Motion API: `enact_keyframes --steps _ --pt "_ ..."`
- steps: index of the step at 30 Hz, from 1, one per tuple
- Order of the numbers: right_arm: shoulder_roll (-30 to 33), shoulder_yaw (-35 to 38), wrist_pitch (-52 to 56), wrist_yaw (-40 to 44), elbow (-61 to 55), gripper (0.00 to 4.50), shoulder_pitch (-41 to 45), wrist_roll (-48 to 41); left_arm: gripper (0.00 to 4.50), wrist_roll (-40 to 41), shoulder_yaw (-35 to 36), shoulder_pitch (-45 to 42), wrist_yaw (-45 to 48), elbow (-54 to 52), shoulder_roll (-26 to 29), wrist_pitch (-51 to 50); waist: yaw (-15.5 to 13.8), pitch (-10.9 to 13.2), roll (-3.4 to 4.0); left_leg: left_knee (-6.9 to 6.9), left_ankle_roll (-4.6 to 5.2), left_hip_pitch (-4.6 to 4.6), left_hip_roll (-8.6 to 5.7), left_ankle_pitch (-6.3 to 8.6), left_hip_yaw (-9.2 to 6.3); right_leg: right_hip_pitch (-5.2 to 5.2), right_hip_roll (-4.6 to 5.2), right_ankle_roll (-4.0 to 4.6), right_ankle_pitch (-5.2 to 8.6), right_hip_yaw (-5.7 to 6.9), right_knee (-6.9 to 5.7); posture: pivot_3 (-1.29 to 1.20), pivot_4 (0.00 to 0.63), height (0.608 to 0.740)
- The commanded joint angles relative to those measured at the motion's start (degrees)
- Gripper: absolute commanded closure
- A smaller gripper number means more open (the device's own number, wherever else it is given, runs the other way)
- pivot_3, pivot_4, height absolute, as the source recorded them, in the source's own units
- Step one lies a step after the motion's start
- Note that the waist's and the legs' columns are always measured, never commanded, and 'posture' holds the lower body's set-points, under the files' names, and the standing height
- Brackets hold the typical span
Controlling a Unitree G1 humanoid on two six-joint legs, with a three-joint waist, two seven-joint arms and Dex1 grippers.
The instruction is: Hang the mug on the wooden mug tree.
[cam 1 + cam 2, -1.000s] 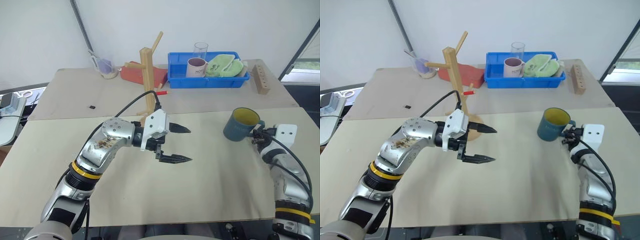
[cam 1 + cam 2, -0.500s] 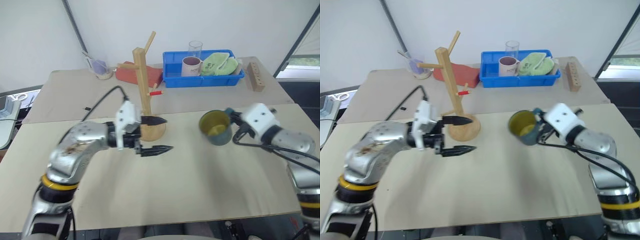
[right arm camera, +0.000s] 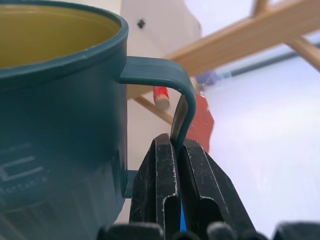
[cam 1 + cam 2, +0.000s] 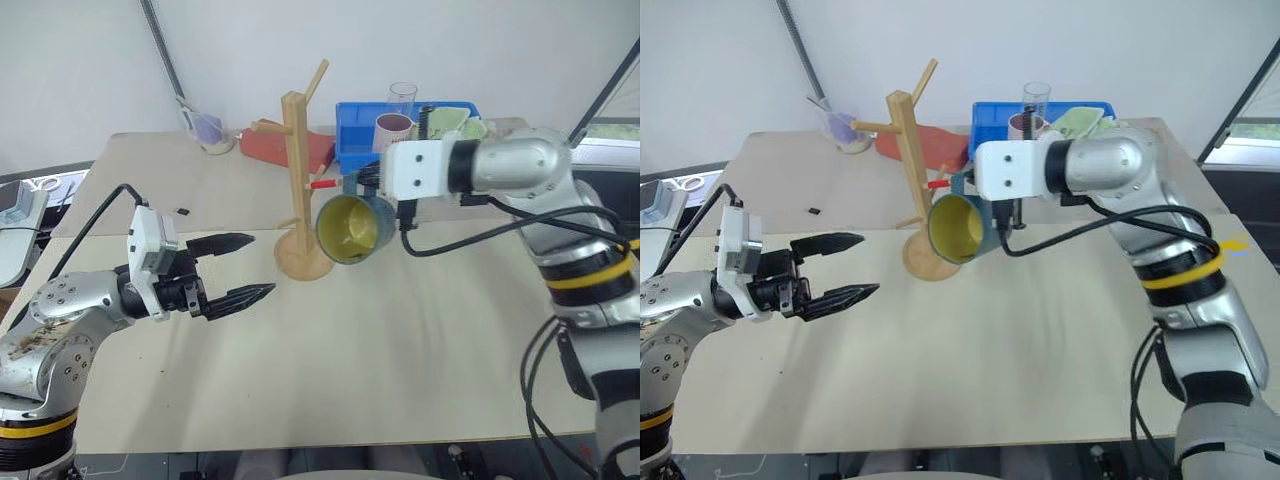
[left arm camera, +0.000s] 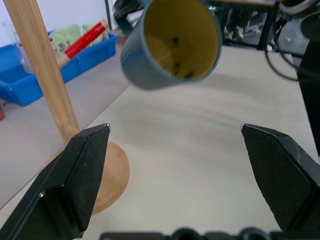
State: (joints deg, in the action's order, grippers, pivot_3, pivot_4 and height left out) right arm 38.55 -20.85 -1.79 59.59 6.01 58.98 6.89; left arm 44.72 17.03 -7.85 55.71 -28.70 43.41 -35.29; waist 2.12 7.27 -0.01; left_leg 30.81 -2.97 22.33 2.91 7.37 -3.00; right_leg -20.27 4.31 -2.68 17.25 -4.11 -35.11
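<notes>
Mug: we had the mug (image 4: 352,226) up off the table (image 4: 420,340), tipped on its side, yellow mouth turned toward us and down, just right of the mug tree (image 4: 298,180).
Right pincer: our right pincer (image 3: 176,150) was pressed together on the handle (image 3: 170,87), pinching its thin loop edge-on.
Key relation: the red-tipped peg (image 4: 322,184) sat just beside the handle, toward the post; we judged the loop must slide leftward onto that peg, along the peg's upward slant.
Long axis: the post stood upright, pegs angling up; the mug's own axis lay near level, tilted.
Nearer arm: the right, plainly; it carried the mug.
Left pincer: our left pincer (image 4: 233,268) hung spread and empty, well left of the round base (image 4: 303,262), well above the table.
Views: the right wrist view showed the red tip (image 3: 161,98) lying behind the handle loop; the head views could not settle that gap. The left wrist view showed the mug (image 5: 167,42) hanging clear above the table beside the post (image 5: 42,67).
</notes>
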Motion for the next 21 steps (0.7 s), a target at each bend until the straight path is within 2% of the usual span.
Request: enact_keyframes --steps 1,2,20,21 --pt "-1.35 0.83 -3.53 -0.57 3.01 4.47 3.75 1.64 0.00 1.10 0.96 0.09 -1.06 -1.79 0.16 0.70 -0.02 -0.01 0.02 -0.01 0.03 0.00 0.00 -0.02 -0.01 0.00 -0.02 0.00 0.00 0.00 -0.03 0.00 0.150 0.740" --pt "-1.82 0.73 -4.22 -0.68 3.99 4.47 4.31 2.08 0.00 1.16 0.70 0.03 -1.27 -1.82 0.13 0.78 -0.01 -0.02 0.04 -0.03 0.35 -0.02 0.01 -0.22 -0.01 0.00 -0.02 0.00 0.00 0.00 -0.04 0.00 0.150 0.740" --pt "-7.98 0.10 -12.06 -0.69 14.82 4.47 8.97 6.48 0.00 0.93 -2.03 -2.72 -3.00 -0.37 -1.58 3.33 0.32 -0.04 0.07 -0.08 0.35 -0.08 0.04 -0.22 -0.04 0.01 -0.09 0.00 0.00 -0.02 -0.10 0.00 0.150 0.740" --pt "-8.08 0.18 -12.03 -0.38 15.02 3.75 9.04 6.34 0.00 0.92 -2.04 -2.89 -3.05 -0.20 -1.59 3.38 0.32 -0.04 0.07 -0.08 0.35 -0.07 0.04 -0.22 -0.03 0.01 -0.09 0.00 -0.01 -0.02 -0.10 0.00 0.150 0.740"
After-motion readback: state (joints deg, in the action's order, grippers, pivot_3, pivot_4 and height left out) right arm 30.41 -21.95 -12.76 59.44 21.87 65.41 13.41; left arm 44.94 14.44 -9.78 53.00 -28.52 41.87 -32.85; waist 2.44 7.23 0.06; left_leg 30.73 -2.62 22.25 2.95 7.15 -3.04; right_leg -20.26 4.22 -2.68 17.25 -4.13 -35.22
